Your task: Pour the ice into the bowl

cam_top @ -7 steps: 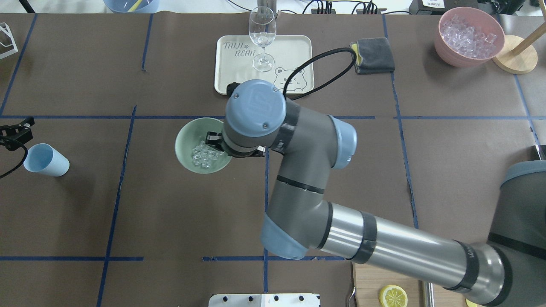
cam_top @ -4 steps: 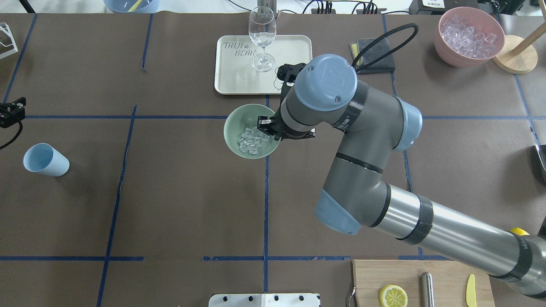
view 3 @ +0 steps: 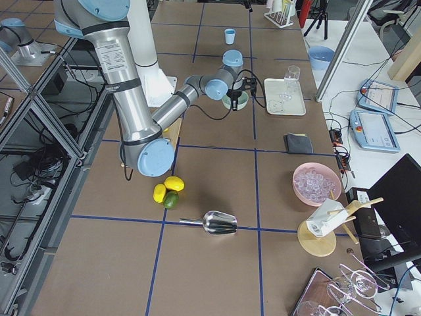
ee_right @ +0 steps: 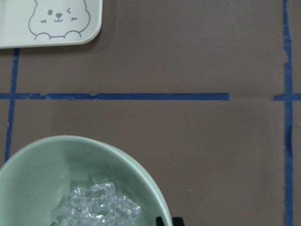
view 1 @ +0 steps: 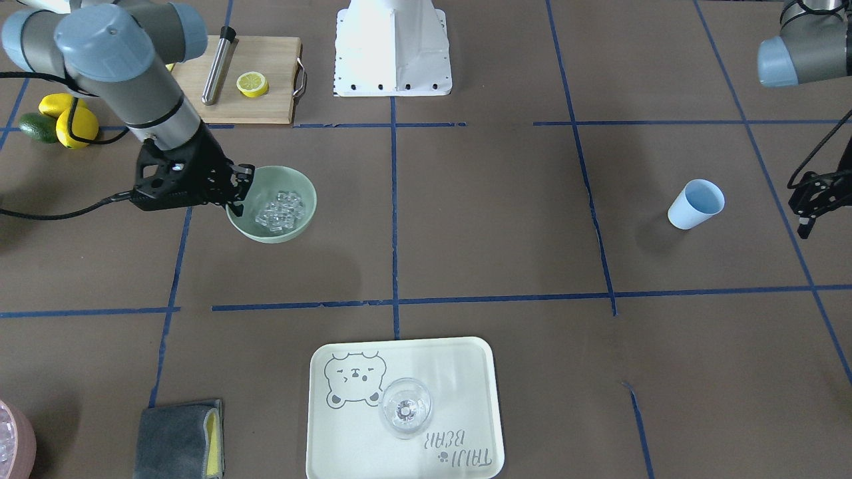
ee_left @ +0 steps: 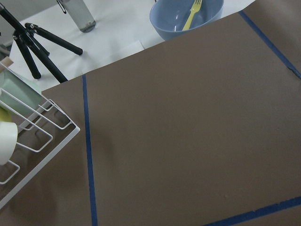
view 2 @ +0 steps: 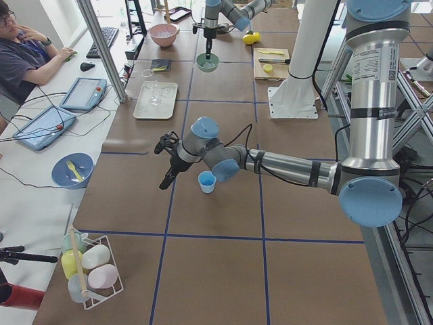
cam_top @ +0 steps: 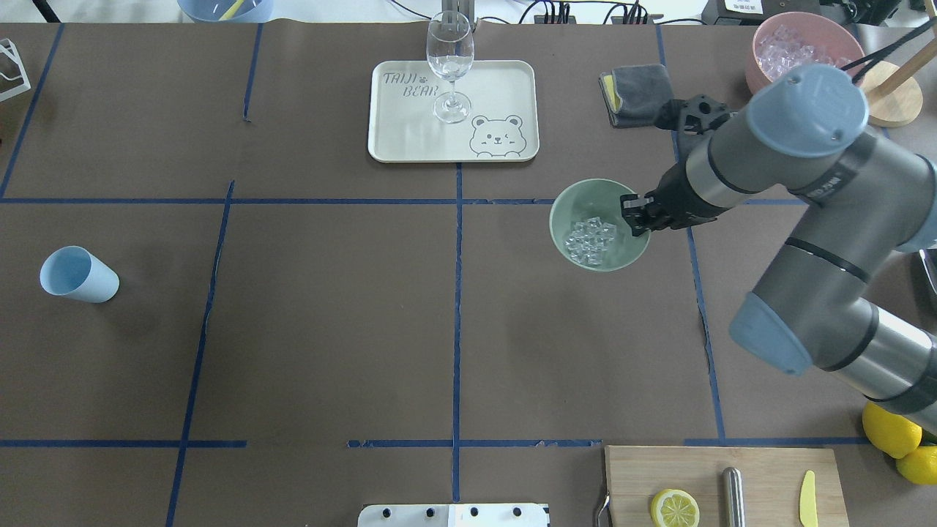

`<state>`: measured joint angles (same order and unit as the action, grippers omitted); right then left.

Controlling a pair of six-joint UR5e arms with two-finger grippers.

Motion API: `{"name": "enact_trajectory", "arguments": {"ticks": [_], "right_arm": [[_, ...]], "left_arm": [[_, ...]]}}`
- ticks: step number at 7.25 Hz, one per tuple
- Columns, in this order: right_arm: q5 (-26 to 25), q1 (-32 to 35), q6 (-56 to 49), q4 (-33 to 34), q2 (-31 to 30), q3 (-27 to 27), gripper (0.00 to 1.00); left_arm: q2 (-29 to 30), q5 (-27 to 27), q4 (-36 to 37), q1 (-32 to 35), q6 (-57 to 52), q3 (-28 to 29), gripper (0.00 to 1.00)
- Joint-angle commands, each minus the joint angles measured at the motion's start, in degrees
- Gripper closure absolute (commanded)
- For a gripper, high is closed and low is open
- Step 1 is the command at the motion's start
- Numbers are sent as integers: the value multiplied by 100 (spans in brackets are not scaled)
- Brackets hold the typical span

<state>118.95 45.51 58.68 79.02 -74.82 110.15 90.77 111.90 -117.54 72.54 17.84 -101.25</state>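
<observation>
**Right of centre, overhead view: bowl [cam_top: 575, 203] relocated**

My right gripper [cam_top: 635, 217] is clamped on the bowl's rim and has drawn it rightward across the middle tape line [cam_top: 457, 307]. The ice [cam_top: 591, 240] sits heaped inside, so pouring looks done.

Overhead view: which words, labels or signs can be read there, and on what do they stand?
"TAIJI BEAR", with a paw sign: printed on the tray.
Lettering on the right arm: too small to read.
Nothing else legible.
</observation>
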Motion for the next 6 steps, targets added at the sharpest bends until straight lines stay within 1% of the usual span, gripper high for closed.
{"name": "enact_trajectory", "arguments": {"ticks": [1,2,3,4,5,6], "right_arm": [[224,369,-670,-1495,-1651,52,100],[494,579,-769,-2026,-2076,-219,100],[793,799,-909,-2475,-2254,-631,100],[1074,1123,-1041,-3080,-2360,-1200,100],[1216,1266,-1086,-3503,-2344,-1676,100],[1279,1380,-1086,-3682,-2335,-1889,100]], "left_arm": [[326,288,1318,662,-1139,-132,0],[266,446,1321,752,-1386,-132,0],[222,813,1304,875,-1502,-88,0],[195,877,1321,946,-1529,-53,0],[117,886,1321,946,-1529,-44,0],[90,887,1312,946,-1529,-18,0]]}}
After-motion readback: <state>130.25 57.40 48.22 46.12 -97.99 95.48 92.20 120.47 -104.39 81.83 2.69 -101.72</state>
